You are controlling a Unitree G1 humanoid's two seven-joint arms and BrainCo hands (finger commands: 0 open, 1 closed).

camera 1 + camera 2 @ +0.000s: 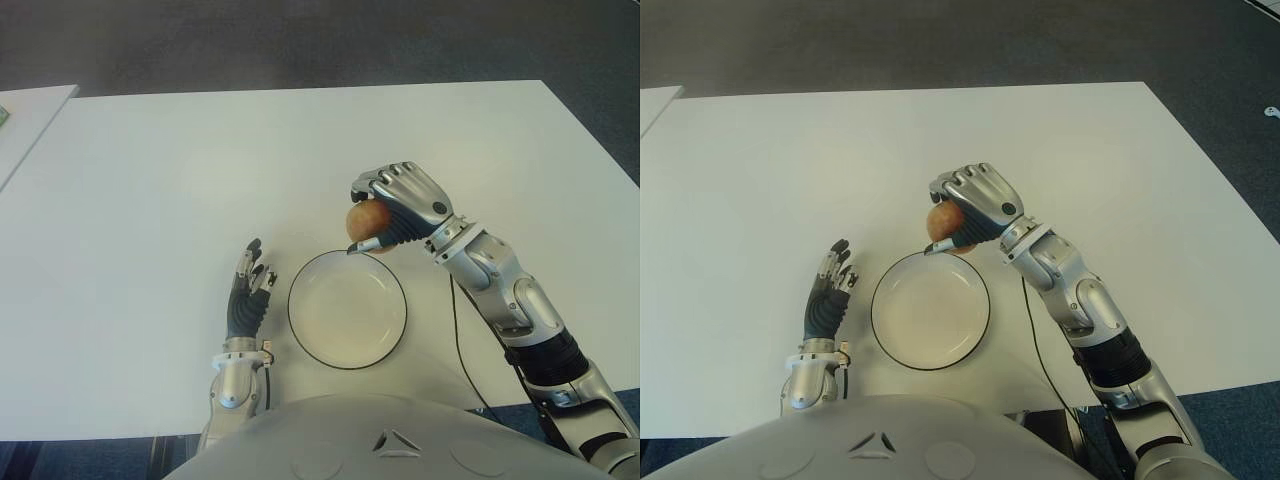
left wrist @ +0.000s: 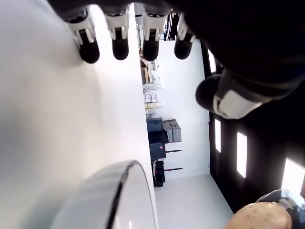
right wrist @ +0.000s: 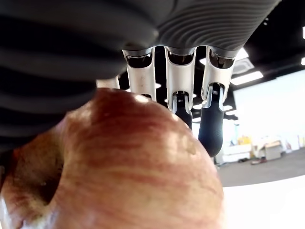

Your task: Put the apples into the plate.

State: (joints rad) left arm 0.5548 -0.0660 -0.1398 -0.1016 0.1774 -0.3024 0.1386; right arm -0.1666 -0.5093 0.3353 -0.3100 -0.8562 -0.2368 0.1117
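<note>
Now my right hand [image 1: 395, 205] is clamped around the apple [image 1: 366, 219], fingers curled over its top, holding it in the air just past the far rim of the plate [image 1: 347, 309]. The plate on the white table [image 1: 150, 180] holds nothing yet. My left hand [image 1: 248, 290] shows beside the plate on its left, fingers straight and holding nothing. I judge this the carrying step: next I should bring the apple over the plate's middle, lower it, and let go gently.

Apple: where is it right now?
The apple is gripped in the right hand, held at the far right rim of the white plate, not yet in it. The left hand shows left of the plate.
</note>
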